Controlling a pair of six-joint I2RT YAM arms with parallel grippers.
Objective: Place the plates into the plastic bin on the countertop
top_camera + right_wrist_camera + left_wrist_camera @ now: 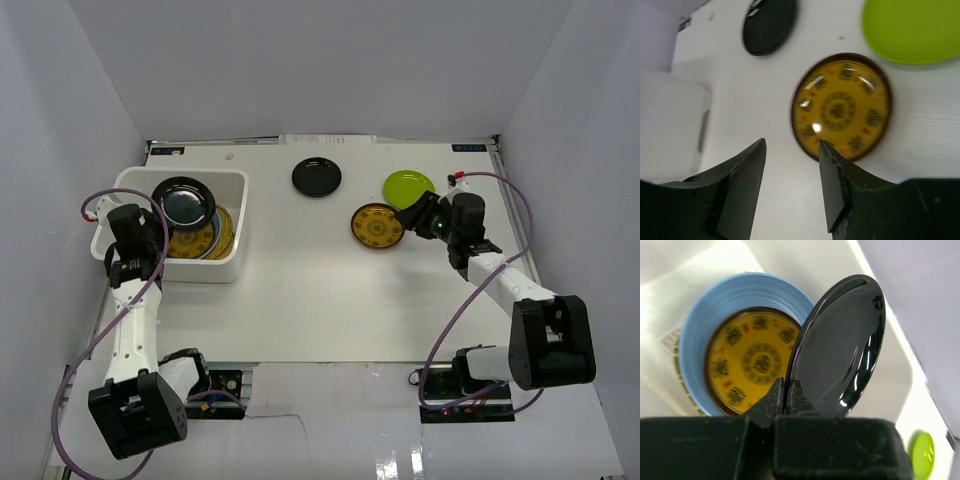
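While I watch the left wrist feed, the left gripper [787,390] is pinched tight on the rim of a glossy black plate [840,345], holding it tilted over the white plastic bin [205,270]. Beneath it in the bin, a yellow-brown patterned plate [752,362] lies on the light blue plate [695,340]. My right gripper [791,145] hangs half spread, gripping nothing, by the near edge of the second patterned plate [842,107], which lies flat on the countertop [320,300]. Beyond it sit the lime green plate [912,27] and, farther left, the other black plate [769,25].
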